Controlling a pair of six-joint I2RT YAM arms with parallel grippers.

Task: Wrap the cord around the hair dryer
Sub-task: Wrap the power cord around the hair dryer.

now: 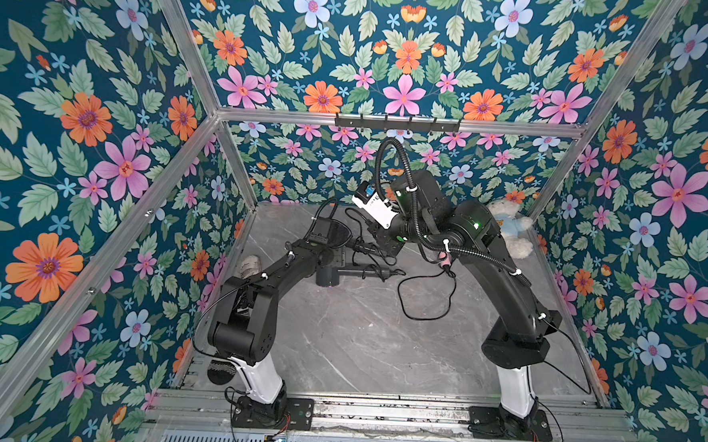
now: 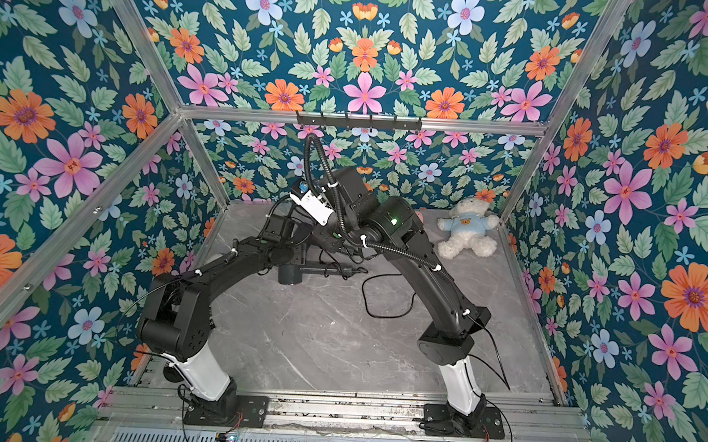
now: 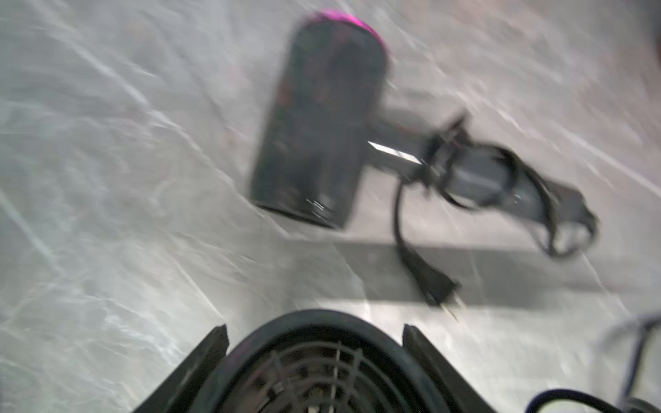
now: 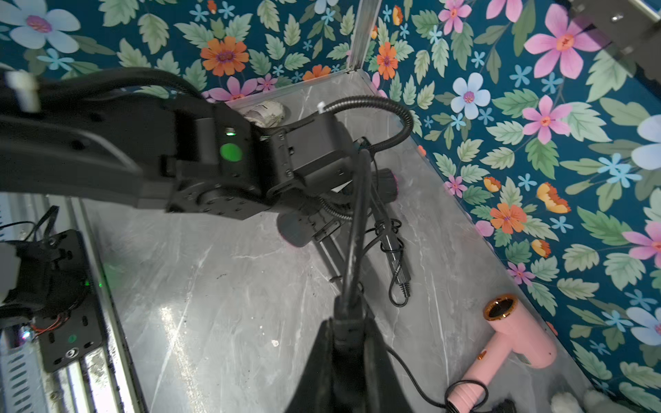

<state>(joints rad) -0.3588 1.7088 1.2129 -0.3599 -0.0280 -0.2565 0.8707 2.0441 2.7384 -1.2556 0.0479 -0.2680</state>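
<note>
1. Hair dryer (image 3: 314,118): dark barrel with a magenta rim at one end. It lies on its side on the marble table (image 1: 358,347), in the back half, roughly midway between the left and right edges. My left wrist view of it is blurred.
2. Handle (image 3: 479,175): it sticks out sideways from the barrel and carries loose loops of black cord around it.
3. Plug (image 3: 434,282): free, just beside the handle, with its prongs pointing away from the barrel.
4. Cord (image 4: 354,232): a black strand pinched in my right tool and running from it toward the dark dryers. Its far end passes behind the left arm's wrist, so I cannot tell whether it joins the loops on the handle.
5. Right gripper (image 4: 345,323): narrow, fingers clamped on that cord, held above the table in front of the dryer.
6. Left gripper (image 1: 338,234): fingers spread apart, with the barrel of a second dark dryer between them. It hangs over the table, holding that dryer.
7. Pink hair dryer (image 4: 518,336): gold-rimmed nozzle, lying toward the back, a little right of the middle, with its own cord curling onto the table.
8. Teddy bear (image 2: 466,228): white with a pale blue top, in the back right corner.
9. Pale shoe (image 1: 250,266): at the left edge, partly hidden by the left arm.
</note>
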